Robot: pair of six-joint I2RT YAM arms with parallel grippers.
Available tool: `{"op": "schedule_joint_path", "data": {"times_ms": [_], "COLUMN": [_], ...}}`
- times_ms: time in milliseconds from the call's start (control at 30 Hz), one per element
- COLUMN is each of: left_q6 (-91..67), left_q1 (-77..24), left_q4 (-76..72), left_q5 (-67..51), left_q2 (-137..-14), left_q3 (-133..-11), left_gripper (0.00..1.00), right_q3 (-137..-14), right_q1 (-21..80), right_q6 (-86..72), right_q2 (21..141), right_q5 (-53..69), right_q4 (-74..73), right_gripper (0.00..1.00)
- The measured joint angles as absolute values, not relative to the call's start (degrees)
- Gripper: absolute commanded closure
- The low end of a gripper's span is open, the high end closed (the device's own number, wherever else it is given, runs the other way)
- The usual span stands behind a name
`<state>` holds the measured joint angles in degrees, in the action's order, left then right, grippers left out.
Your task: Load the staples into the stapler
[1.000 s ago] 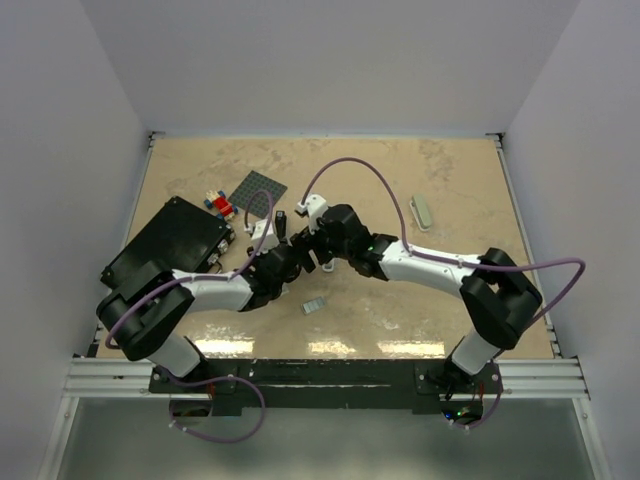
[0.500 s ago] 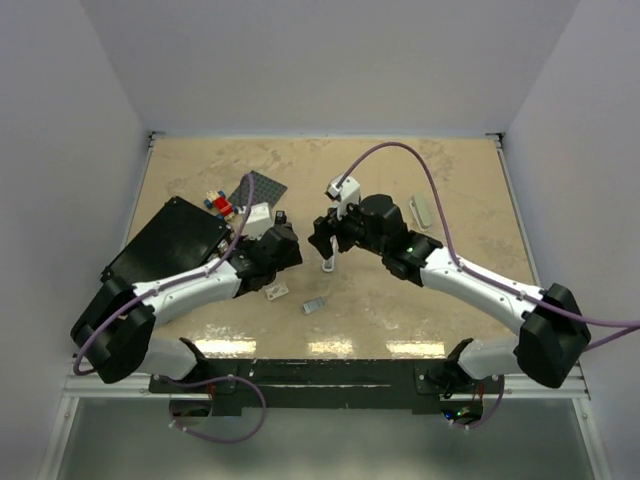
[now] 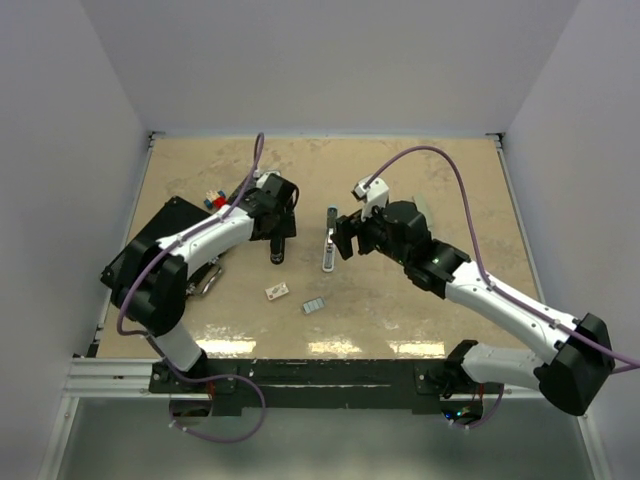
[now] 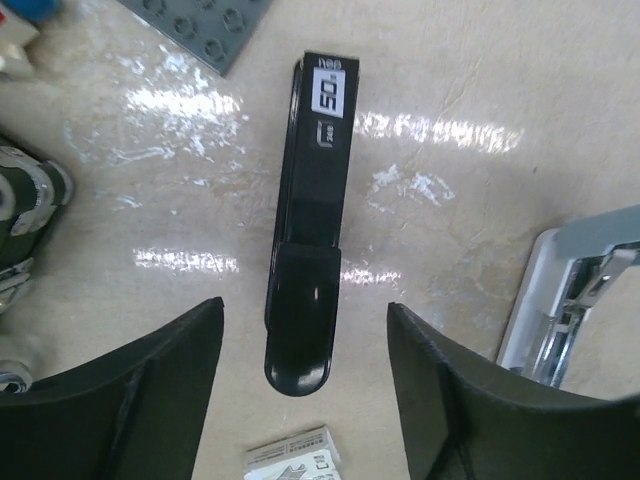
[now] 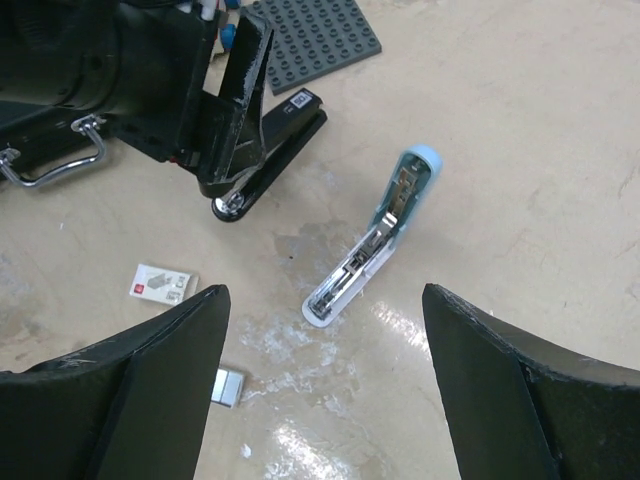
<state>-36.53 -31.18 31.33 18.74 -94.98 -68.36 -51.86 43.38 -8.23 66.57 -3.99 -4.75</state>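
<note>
The staples (image 3: 314, 306) are a small grey ribbed block lying flat on the table, also at the lower left of the right wrist view (image 5: 229, 387). A light blue stapler (image 3: 329, 240) lies opened out with its metal channel showing (image 5: 375, 240). A black stapler (image 3: 277, 245) lies to its left (image 4: 310, 200). My left gripper (image 3: 278, 232) hovers open over the black stapler's rounded end (image 4: 305, 400), its fingers clear of it. My right gripper (image 3: 345, 240) is open above the table just right of the blue stapler (image 5: 325, 400), holding nothing.
A little white box (image 3: 277, 291) lies left of the staples (image 4: 295, 460). A grey studded plate (image 5: 320, 35) and coloured bricks (image 3: 212, 200) sit at the back left. A black case (image 3: 165, 235) with a metal handle (image 5: 50, 165) stands at the left.
Both arms have drawn apart from the middle. The left gripper rose and moved a little to the back, over the black stapler. The right gripper pulled back to the right, with the blue stapler now lying flat.
</note>
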Motion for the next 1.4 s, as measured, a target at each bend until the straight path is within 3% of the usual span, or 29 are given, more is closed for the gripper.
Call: {"op": "schedule_joint_path", "data": {"times_ms": [100, 233, 433, 567, 600, 733, 1067, 1400], "left_q6": [-34.57, -32.75, -31.29, -30.79, -30.79, -30.89, -31.81, -32.86], "left_q1": [-31.14, -30.89, -30.44, -30.41, -30.39, -30.39, -30.44, -30.37], "left_q4": [33.32, 35.51, 36.16, 36.1, 35.94, 33.39, 25.69, 29.76], "left_q5": [16.97, 15.79, 15.03, 14.39, 14.31, 13.76, 13.76, 13.15], "left_q2": [-98.37, -101.16, -103.53, -103.66, -103.66, -103.66, -102.74, -102.15], "left_q3": [-69.52, -70.32, -71.48, -71.46, -71.31, -69.01, -63.11, -65.93], "left_gripper": [0.34, 0.51, 0.67, 0.84, 0.92, 1.0, 1.0, 0.48], "right_q3": [-50.65, -49.43, -48.82, -48.18, -47.94, -47.07, -45.52, -45.67], "right_q1": [43.31, 43.16, 43.07, 43.07, 43.05, 43.05, 43.07, 43.07], "right_q6": [-8.62, -8.99, -9.5, -9.89, -10.09, -10.52, -11.62, -11.99], "right_q2": [65.23, 63.57, 61.73, 61.14, 61.1, 61.1, 61.47, 62.15], "right_q5": [-4.62, -5.37, -6.09, -6.48, -6.5, -6.48, -5.8, -4.8], "right_q4": [-5.85, -6.7, -7.53, -7.92, -7.92, -8.03, -7.25, -8.47], "right_gripper": [0.17, 0.17, 0.17, 0.17, 0.17, 0.18, 0.18, 0.18]}}
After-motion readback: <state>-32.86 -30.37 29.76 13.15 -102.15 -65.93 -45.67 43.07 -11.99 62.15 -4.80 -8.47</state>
